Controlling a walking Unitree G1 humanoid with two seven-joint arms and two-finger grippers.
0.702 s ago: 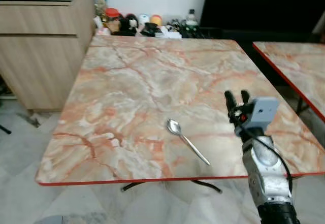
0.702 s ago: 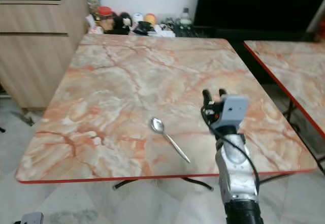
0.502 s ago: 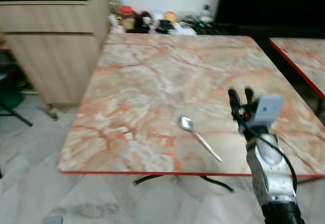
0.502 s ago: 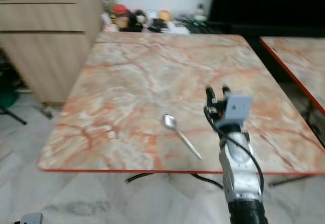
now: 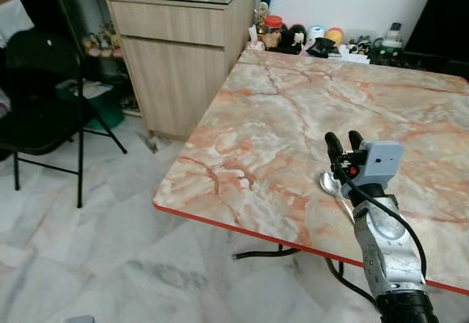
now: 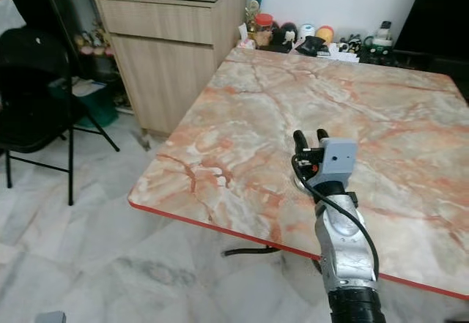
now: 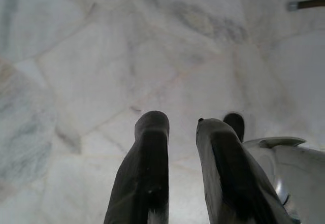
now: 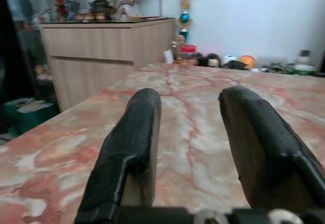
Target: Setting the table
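right tool fingers apart, empty, above tabletop | spoon laid near edge | left tool narrow gap, idle | plates, rest unset

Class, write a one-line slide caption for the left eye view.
Right gripper, fingers open and empty, raised over a spoon on the marble table.

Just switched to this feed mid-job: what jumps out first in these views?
The big marble table fills the middle, and the right gripper is raised over its near edge, fingers open and holding nothing. A spoon lies on the table just behind that gripper, partly hidden by it. To the robot's left stand a black folding chair and a wooden cabinet topped with small items.
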